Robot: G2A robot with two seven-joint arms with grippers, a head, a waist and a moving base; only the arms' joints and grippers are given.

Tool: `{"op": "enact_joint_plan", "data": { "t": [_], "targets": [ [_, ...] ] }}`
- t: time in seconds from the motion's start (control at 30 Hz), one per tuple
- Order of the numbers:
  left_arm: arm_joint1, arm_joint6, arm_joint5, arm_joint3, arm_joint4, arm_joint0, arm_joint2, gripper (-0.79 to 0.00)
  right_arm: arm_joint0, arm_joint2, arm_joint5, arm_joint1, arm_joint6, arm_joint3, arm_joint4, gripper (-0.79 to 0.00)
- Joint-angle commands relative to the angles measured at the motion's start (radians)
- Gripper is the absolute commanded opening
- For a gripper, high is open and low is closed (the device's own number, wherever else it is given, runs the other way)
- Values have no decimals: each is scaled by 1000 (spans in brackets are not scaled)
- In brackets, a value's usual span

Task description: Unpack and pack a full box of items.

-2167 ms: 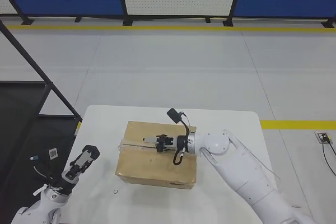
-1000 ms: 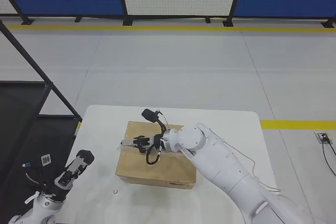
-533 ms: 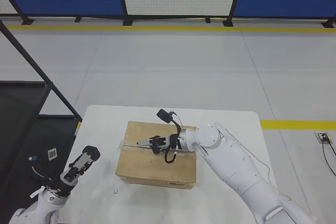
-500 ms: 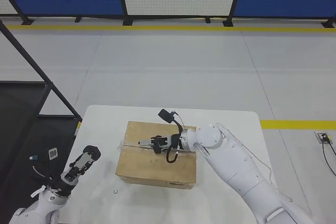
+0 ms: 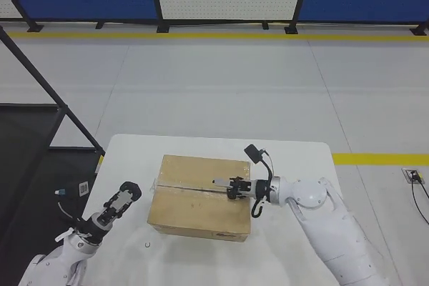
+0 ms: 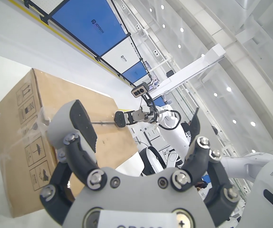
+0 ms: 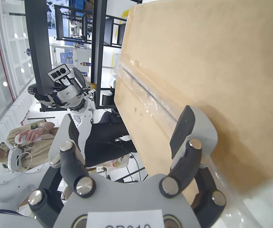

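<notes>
A closed cardboard box [image 5: 193, 207] stands in the middle of the white table [image 5: 129, 154], and clear tape [image 7: 148, 97] runs along its top seam. My right gripper [image 5: 225, 186] is open over the right part of the lid, level with the seam; in the right wrist view [image 7: 129, 131] one finger [image 7: 186, 126] lies against the lid beside the tape. My left gripper [image 5: 126, 195] is open above the table just left of the box, holding nothing. The left wrist view [image 6: 138, 122] looks over the box [image 6: 55, 100] toward the right gripper [image 6: 121, 119].
A black metal frame [image 5: 57, 114] stands off the table's left side. A small ring-shaped bit [image 5: 148, 246] lies on the table near the front left corner of the box. Bare tabletop lies behind and to the right of the box.
My right gripper has slid rightward along the taped seam, from the lid's left half to its right part. The left gripper has come a little closer to the box.
</notes>
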Motion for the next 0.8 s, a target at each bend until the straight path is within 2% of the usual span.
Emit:
{"op": "enact_joint_plan", "data": {
  "t": [0.0,0.43,0.77],
  "targets": [
    [-1,-1,2,-1,5,-6,9,0,-43,41,17,13,-4,-39,-11,0],
    [-3,1,18,-16,37,-13,29,0,-184,205,-18,59,-26,-98,55,0],
    [-3,2,24,-11,47,-14,32,0,-166,171,-58,61,-28,-23,103,0]
  ]
}}
